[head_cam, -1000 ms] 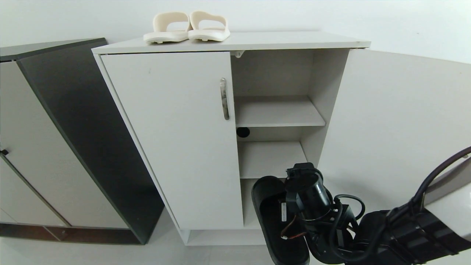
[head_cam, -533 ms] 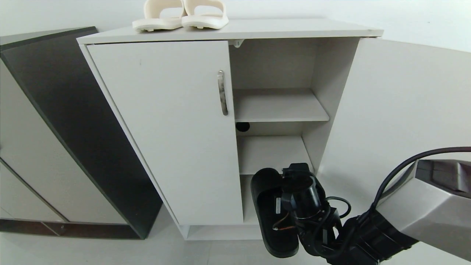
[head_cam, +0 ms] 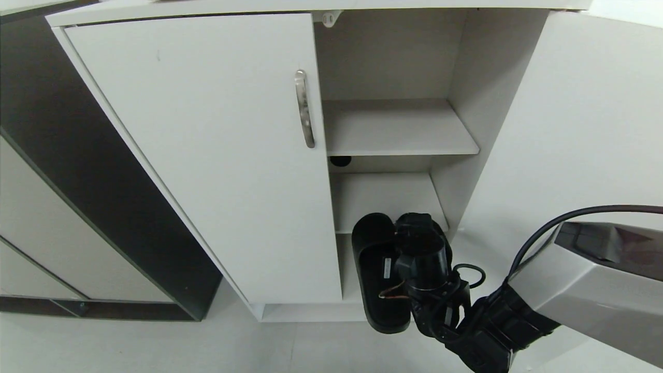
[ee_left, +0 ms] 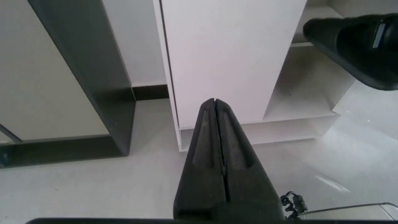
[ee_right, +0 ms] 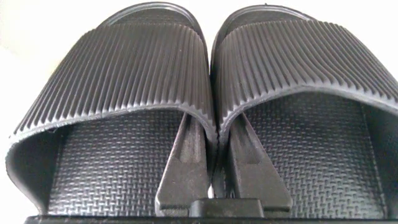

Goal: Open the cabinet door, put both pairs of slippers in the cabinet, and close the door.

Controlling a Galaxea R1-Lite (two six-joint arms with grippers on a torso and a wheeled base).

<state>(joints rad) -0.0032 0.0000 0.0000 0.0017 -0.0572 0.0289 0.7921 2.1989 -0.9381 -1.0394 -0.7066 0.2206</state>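
At nine o'clock from the white two-door wooden cabinet (head_cam: 466, 77) stands a dark grey cupboard (head_cam: 103, 155), which plays no part in the job. The left gripper (ee_left: 214, 109) hangs low over the pale floor (ee_left: 124, 180) in front of the cabinet's base, its fingers pressed flat together on nothing. It is probably parked there so that it stays out of the loading path. The cabinet's flat white left door (head_cam: 207, 155) is closed, with its slim metal bar handle (head_cam: 304, 109) at its three o'clock edge. The compartment to the right of the handle is open, showing a white upper shelf (head_cam: 399, 129), a white middle shelf (head_cam: 388, 199) and the bottom bay (head_cam: 348, 280) below them. The pair of black ribbed rubber slippers (head_cam: 375, 274) is held in the air at six o'clock of this opening, toes pointing in at the middle shelf, which seems to be its target. Whether the toes have crossed the front edge cannot be told. The right gripper (ee_right: 214, 158) has one finger inside each slipper and clamps the two inner walls together under the straps, so the pair travels as one piece. At three o'clock, the white right door (head_cam: 570, 129) is swung wide, leaving room for the arm.
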